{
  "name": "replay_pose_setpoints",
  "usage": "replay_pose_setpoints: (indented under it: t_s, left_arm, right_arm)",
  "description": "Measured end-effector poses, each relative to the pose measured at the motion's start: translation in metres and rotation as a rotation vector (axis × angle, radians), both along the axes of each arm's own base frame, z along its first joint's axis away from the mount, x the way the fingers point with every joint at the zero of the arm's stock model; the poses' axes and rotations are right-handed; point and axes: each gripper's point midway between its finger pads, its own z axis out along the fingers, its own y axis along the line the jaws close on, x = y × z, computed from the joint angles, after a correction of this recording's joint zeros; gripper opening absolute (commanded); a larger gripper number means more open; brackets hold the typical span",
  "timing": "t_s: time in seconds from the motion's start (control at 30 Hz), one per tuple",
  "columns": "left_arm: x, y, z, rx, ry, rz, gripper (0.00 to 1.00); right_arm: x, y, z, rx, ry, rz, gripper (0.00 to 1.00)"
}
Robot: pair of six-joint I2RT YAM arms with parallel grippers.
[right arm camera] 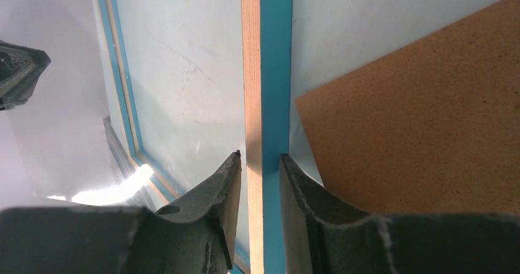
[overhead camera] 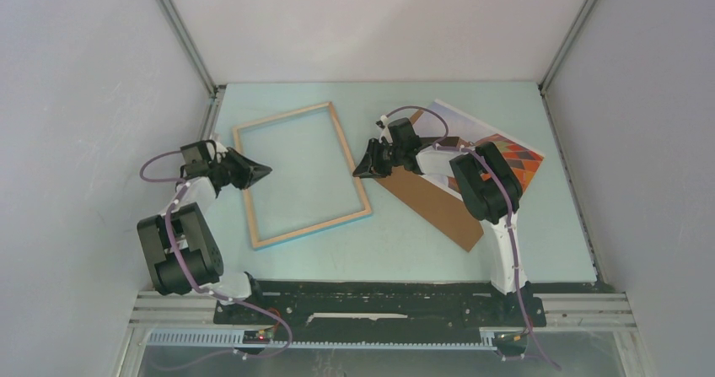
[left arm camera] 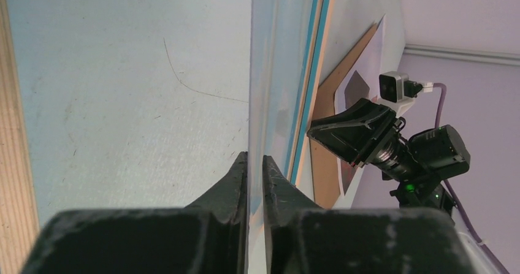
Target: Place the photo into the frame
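The frame (overhead camera: 310, 228) lies on the table, light wood up, with a teal edge showing. My left gripper (overhead camera: 263, 171) reaches over its left rail. In the left wrist view it (left arm camera: 255, 157) is shut on a thin clear pane (left arm camera: 270, 72) seen edge-on. My right gripper (overhead camera: 361, 171) is at the right rail. In the right wrist view it (right arm camera: 260, 156) is closed around the wood-and-teal rail (right arm camera: 267, 72). The photo (overhead camera: 516, 162), white-bordered with orange and dark colours, lies at the back right, partly under the right arm and partly on the board.
A plain brown backing board (overhead camera: 430, 204) lies right of the frame, partly under the photo, and also shows in the right wrist view (right arm camera: 417, 121). Grey walls enclose the table on three sides. The arm bases stand at the near edge.
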Motion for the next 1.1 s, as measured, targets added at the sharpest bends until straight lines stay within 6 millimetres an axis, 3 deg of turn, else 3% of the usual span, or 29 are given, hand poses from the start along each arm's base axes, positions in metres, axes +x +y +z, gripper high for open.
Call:
replay_pose_setpoints:
  t_s: [0.1,0.4,1.1]
  left_arm:
    - [-0.002,-0.001,0.001,-0.001,0.003,-0.001,0.00]
    - [-0.003,-0.002,0.004,-0.004,-0.002,-0.005,0.00]
    - [0.002,-0.014,0.039,-0.055,-0.122,-0.055,0.00]
  right_arm:
    - [0.000,0.000,0.000,0.000,0.001,0.000,0.36]
    - [0.000,0.000,-0.001,-0.001,0.002,0.001,0.36]
    - [0.000,0.000,-0.001,-0.001,0.004,0.000,0.36]
